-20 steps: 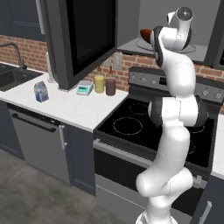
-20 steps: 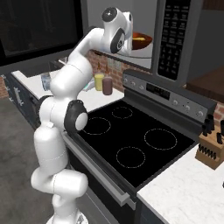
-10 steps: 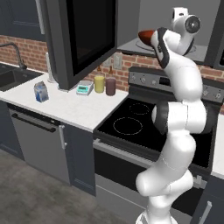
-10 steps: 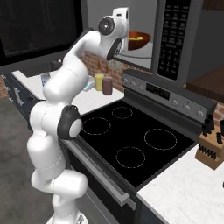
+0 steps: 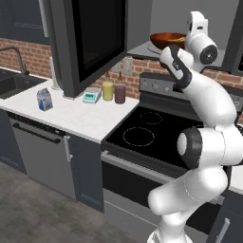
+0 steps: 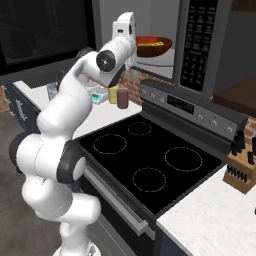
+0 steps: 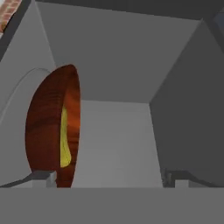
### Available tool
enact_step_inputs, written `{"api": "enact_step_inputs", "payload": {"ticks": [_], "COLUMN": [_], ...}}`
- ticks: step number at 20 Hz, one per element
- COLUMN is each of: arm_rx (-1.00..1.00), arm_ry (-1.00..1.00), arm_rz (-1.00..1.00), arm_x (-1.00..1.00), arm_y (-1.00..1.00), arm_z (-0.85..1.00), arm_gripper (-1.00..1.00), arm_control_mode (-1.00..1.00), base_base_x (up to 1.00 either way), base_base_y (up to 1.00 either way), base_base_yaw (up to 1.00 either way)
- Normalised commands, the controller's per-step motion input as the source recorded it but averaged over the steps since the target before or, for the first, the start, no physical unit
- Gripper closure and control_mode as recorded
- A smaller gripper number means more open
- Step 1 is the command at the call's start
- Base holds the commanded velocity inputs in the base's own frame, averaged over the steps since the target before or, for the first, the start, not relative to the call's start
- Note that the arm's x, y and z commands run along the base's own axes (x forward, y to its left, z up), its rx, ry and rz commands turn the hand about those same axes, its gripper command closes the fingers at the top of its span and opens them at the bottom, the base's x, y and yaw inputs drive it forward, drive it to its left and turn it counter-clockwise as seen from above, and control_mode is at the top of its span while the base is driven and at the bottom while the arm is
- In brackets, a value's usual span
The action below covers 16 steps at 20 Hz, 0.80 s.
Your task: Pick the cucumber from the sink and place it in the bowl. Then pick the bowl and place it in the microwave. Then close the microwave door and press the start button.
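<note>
The reddish-brown bowl [image 5: 166, 38] [image 6: 152, 46] sits inside the open microwave [image 6: 200, 45] on its glass turntable [image 7: 17, 96]. The yellow-green cucumber [image 7: 64, 140] [image 6: 150, 45] lies in the bowl [image 7: 48, 131]. In the rolled hand view the bowl stands on edge at the left. My gripper [image 7: 109, 177] is open just in front of the cavity, its left fingertip [image 7: 43, 177] beside the bowl's rim, nothing between the fingers. The white hand [image 5: 197, 21] [image 6: 125, 30] hovers next to the bowl. The microwave door [image 5: 95, 42] hangs wide open to the left. The black sink [image 5: 9, 83] is at the far left.
Below the microwave is a black stovetop [image 5: 147, 130] [image 6: 145, 155]. On the white counter [image 5: 80, 116] stand a milk carton [image 5: 44, 99], a small scale [image 5: 91, 96] and two bottles [image 5: 114, 91]. A knife block [image 6: 242, 167] stands at the right.
The arm's elbow has swung and the hand has drawn slightly back from the microwave. The bowl with the cucumber stays on the turntable.
</note>
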Motion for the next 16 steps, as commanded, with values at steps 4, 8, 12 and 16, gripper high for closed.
{"api": "enact_step_inputs", "payload": {"ticks": [4, 8, 12, 16], "arm_rx": [-0.09, -0.09, -0.06, -0.01], "arm_ry": [0.07, 0.22, 0.18, 0.02], "arm_rz": [0.05, 0.05, 0.01, 0.0], "arm_x": [-1.0, -1.0, -1.0, -1.0], "arm_y": [0.04, 0.23, 0.46, 0.57], "arm_z": [0.78, 0.66, 0.17, 0.0], "arm_gripper": [-1.0, -1.0, -1.0, -1.0], "arm_control_mode": [-1.0, -1.0, -1.0, -1.0], "base_base_x": [0.0, 0.0, 0.0, 0.0], "base_base_y": [0.0, 0.0, 0.0, 0.0], "base_base_yaw": [0.0, 0.0, 0.0, 0.0]}}
